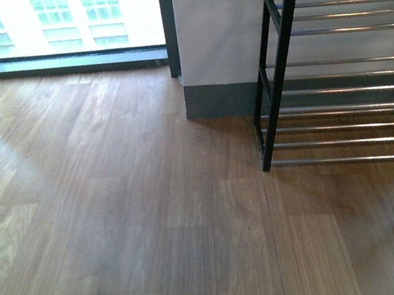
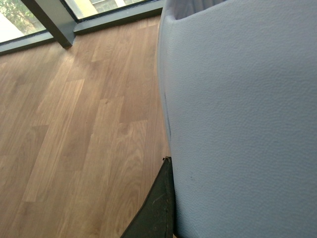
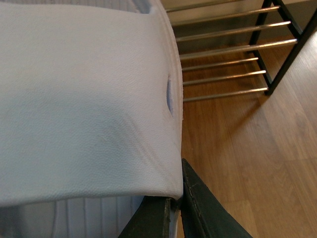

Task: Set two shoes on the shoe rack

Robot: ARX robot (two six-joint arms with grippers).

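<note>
Closest to each wrist camera, a shoe's pale upper filled most of the frame. In the right wrist view the right hand (image 3: 173, 210) had its dark fingers (image 3: 208, 208) pinched on the edge of the right shoe (image 3: 84, 99), whose white, finely textured upper faced the lens, with the ribbed footbed showing past its lower edge and a small slit near the rim. Gripping the edge probably let the shoe hang with its upper toward the lens, ready to be lowered flat onto the bars.

In the left wrist view the left hand (image 2: 161, 208) showed only one dark finger against the rim of the left shoe (image 2: 237, 119), a grey-white pebbled surface; it appeared to be clamped on it, though the second finger was hidden.

Beyond lay the wooden floor (image 1: 134, 223). Farther off, against the wall (image 1: 215, 19), stood the shoe rack (image 1: 279, 53), a black frame with tiers of chrome bars, none of the visible ones carrying a shoe. Farthest, a window (image 1: 66, 18) glared brightly.
</note>
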